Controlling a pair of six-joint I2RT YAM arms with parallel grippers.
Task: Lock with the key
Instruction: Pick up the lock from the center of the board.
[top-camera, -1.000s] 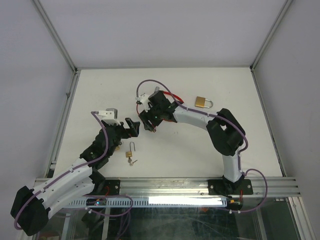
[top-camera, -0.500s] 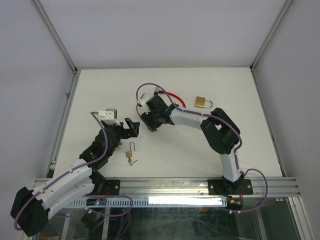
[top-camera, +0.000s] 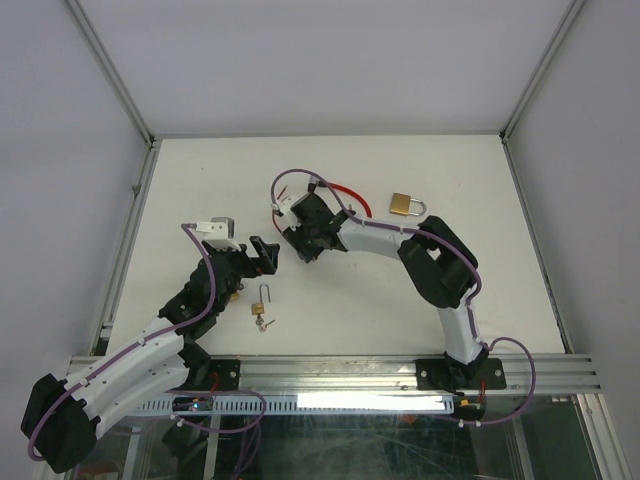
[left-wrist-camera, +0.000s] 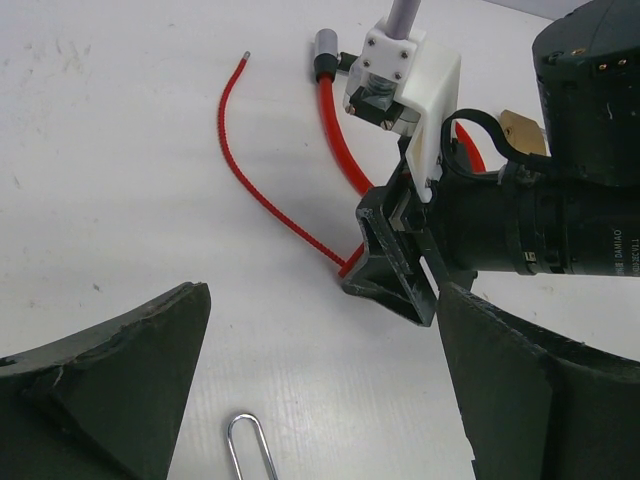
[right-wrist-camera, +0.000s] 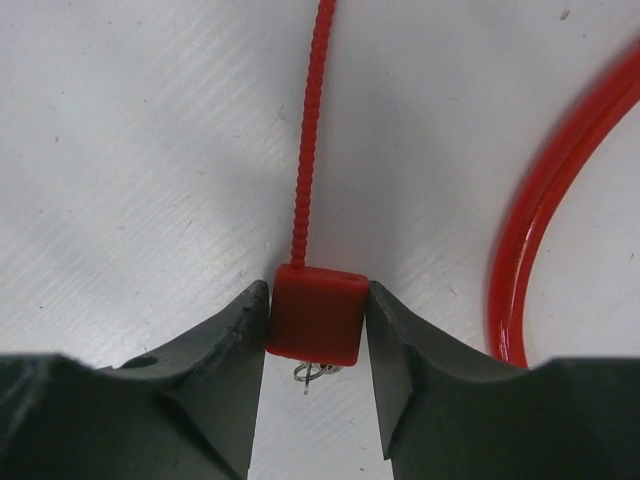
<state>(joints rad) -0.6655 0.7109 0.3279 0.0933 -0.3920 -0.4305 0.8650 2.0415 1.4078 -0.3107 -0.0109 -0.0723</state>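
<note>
A small brass padlock (top-camera: 260, 308) lies on the white table with its silver shackle (left-wrist-camera: 250, 445) up and open, and a key (top-camera: 264, 324) at its near end. My left gripper (top-camera: 268, 252) is open and empty just beyond the shackle; its jaws stand wide apart in the left wrist view (left-wrist-camera: 322, 300). My right gripper (top-camera: 300, 248) is shut on a red square tag (right-wrist-camera: 315, 315) at the end of a red beaded cord (right-wrist-camera: 308, 150). A small wire ring (right-wrist-camera: 316, 372) shows under the tag. A second brass padlock (top-camera: 404, 204) lies at the right rear.
A thick red cable (right-wrist-camera: 540, 220) curves beside the right gripper and runs behind it in the top view (top-camera: 345, 192). The two grippers face each other a few centimetres apart. Metal frame rails border the table (top-camera: 200, 180).
My right arm's wrist and elbow have shifted slightly left and back, with the gripper coming down and closing on the red tag. My left arm and the small padlock have not moved.
</note>
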